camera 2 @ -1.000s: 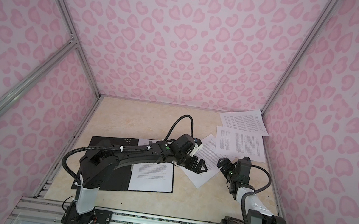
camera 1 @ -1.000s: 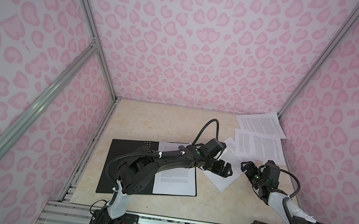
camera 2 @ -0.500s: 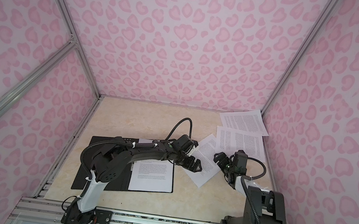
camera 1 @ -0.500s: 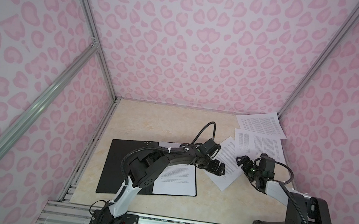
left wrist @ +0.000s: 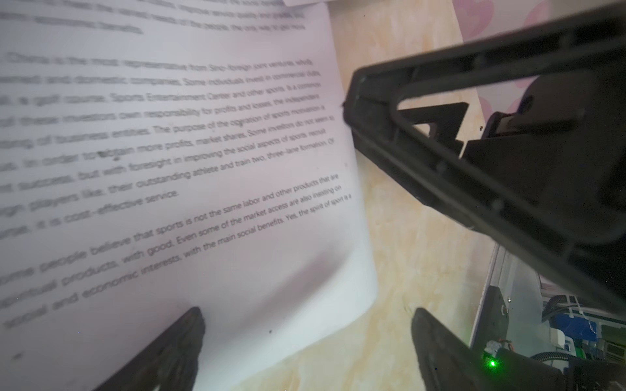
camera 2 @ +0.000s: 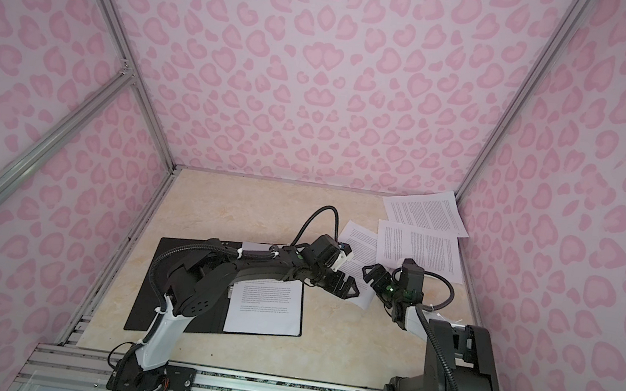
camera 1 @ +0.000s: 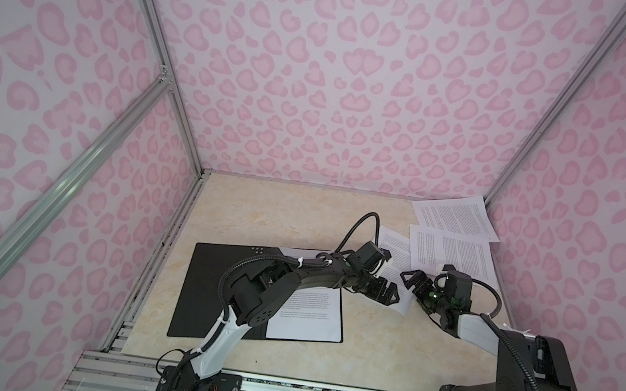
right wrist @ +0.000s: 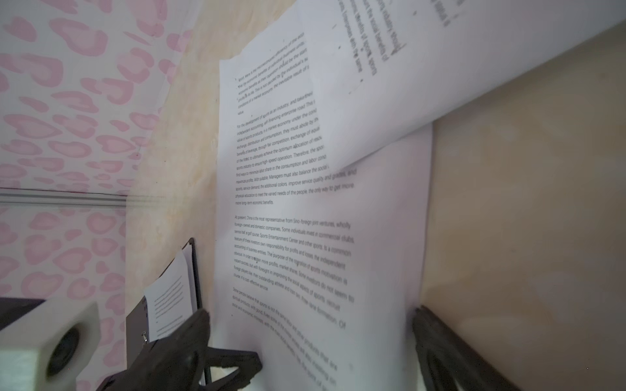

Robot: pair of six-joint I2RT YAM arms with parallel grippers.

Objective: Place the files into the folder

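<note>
Sheet [camera 1: 394, 245] lies slanted under left gripper [camera 1: 389, 297] and right gripper [camera 1: 414, 281], both spread wide, empty, straddling its near corner.

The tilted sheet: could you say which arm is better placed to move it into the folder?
Probably left: the open left gripper straddles a corner of the tilted sheet, and that arm lies over the folder. The right gripper, also open, is farther off.

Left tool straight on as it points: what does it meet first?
Probably the loose sheet just ahead, near its corner; the right tool sits close beside that line, depth unclear.
</note>
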